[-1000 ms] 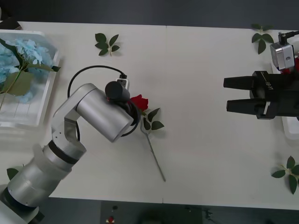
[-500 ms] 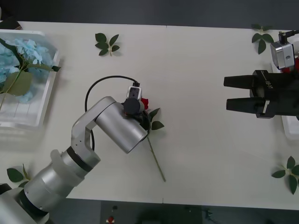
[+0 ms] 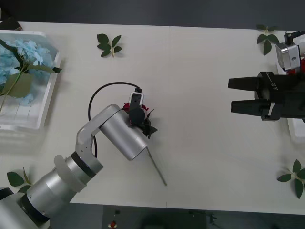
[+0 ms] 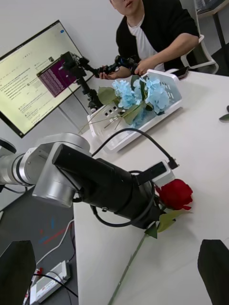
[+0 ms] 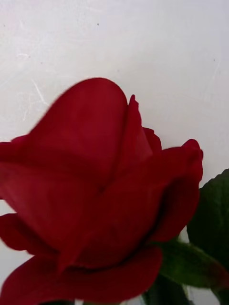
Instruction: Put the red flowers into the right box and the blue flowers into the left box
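We have the left gripper on the rose mid-bench, stem running toward near-right; grip unclear. Right gripper idle far right, fingers spread

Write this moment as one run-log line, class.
left gripper: at deep-red rose, mid-table | right gripper: open, idle | pale-blue flowers: in slotted white tray

Red rose: deep-red bloom showing just past the left claw, stem trailing from under it.
Blue flowers: lying in the left box, well away from that claw.
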